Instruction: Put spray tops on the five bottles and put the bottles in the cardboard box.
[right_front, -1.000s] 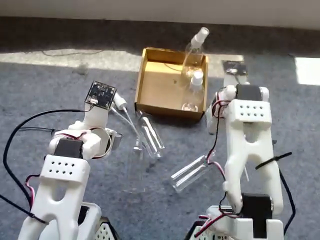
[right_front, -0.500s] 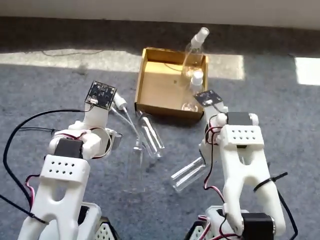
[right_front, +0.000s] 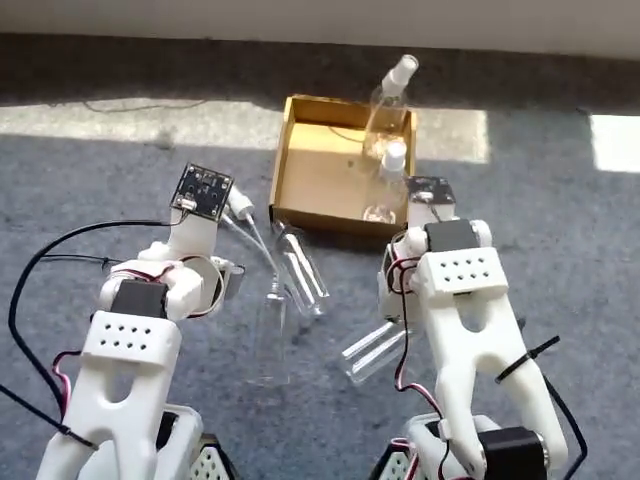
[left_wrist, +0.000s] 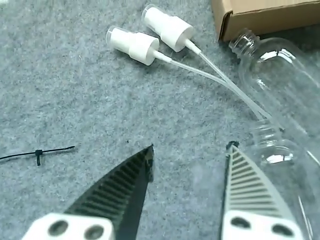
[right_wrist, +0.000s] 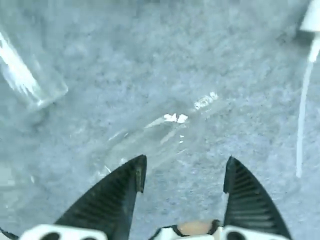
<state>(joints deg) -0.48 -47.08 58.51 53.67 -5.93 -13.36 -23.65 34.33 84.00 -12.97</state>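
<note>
Seen from above, a cardboard box (right_front: 315, 170) sits on grey carpet (right_front: 560, 230) at 12 o'clock, with two capped bottles (right_front: 387, 180) standing along its 3 o'clock side. Three uncapped bottles (right_front: 300, 262) lie on the carpet near the centre, below the box. Two loose spray tops (right_front: 240, 210) lie at about 10 o'clock. The left gripper (left_wrist: 190, 148) hangs with its jaws spread wide, just short of the spray tops (left_wrist: 132, 45) and beside two bottle necks (left_wrist: 280, 145). The right gripper (right_wrist: 185, 160) also has its jaws spread and holds nothing, and a faint clear bottle (right_wrist: 155, 135) lies just beyond its tips. The step appears to be picking up a bottle and a top to join them. It would go best with the bottle gripped across the middle of its round body and the top held by its white head, so the thin tube is free to thread into the neck. The bottles are thin, glossy, see-through plastic cylinders with threaded necks, and probably slippery. The tops are matte white with long, limp tubes. The carpet is felt-like and the jaw faces are ribbed.
</note>
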